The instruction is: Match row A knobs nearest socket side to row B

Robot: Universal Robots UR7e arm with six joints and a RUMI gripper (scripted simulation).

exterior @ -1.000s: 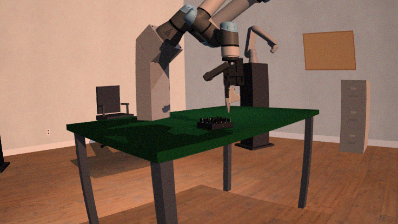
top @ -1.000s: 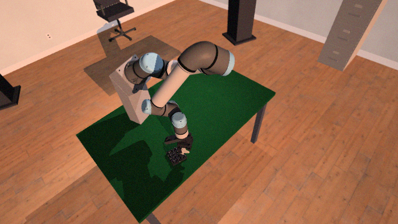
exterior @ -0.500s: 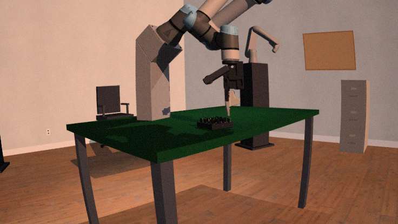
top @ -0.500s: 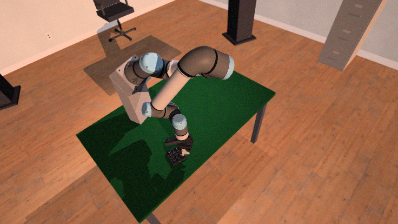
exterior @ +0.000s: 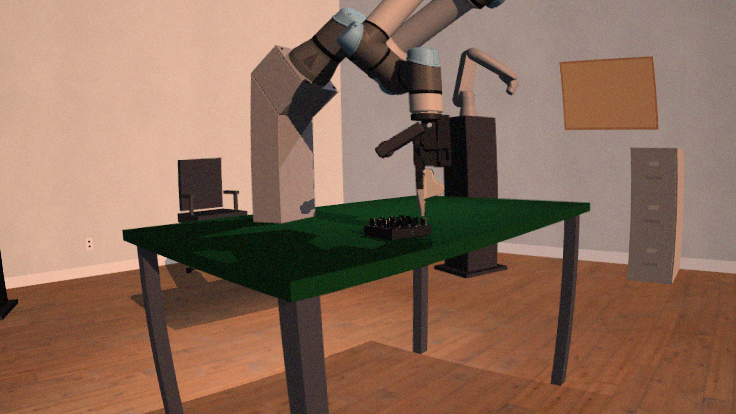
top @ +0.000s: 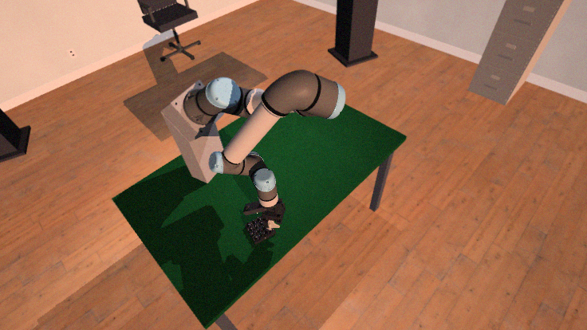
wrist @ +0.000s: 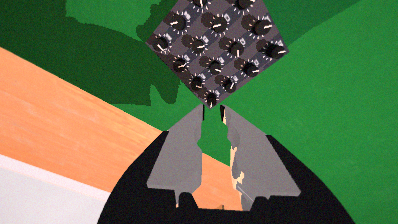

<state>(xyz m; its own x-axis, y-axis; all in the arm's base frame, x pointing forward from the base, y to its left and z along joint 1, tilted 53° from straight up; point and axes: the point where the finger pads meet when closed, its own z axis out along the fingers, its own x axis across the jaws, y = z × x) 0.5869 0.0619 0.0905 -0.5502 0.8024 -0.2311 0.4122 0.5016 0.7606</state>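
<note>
At the near corner of the knob box (top: 261, 230) (exterior: 397, 232) (wrist: 218, 34), as the wrist view frames it, the tool (top: 272, 225) (exterior: 422, 213) (wrist: 212, 105) is pointing its fingertips down just beside the corner knob (wrist: 211, 98). Its fingers are standing nearly together, a narrow gap showing between them, and they are gripping nothing. Above the box, the arm (top: 262, 127) (exterior: 426, 82) is holding the tool upright.

The box itself is lying flat on the table (top: 328, 151) (exterior: 360, 267) (wrist: 320, 120), below and beside the tool, its knobs standing in rows and their pale pointers aiming various ways. Which side is carrying the socket cannot be told, so row A cannot be named for certain. Behind the box, in the exterior view, the pedestal (exterior: 267, 169) (top: 192, 151) is bearing the arm.

The step in hand is seemingly the approach to a knob, perhaps the corner one; whether any of row A is already matching row B is unclear. The next move is calling for centring the narrow gap over the chosen knob, widening it if the cap needs room, then lowering straight without brushing the neighbours on the box.
</note>
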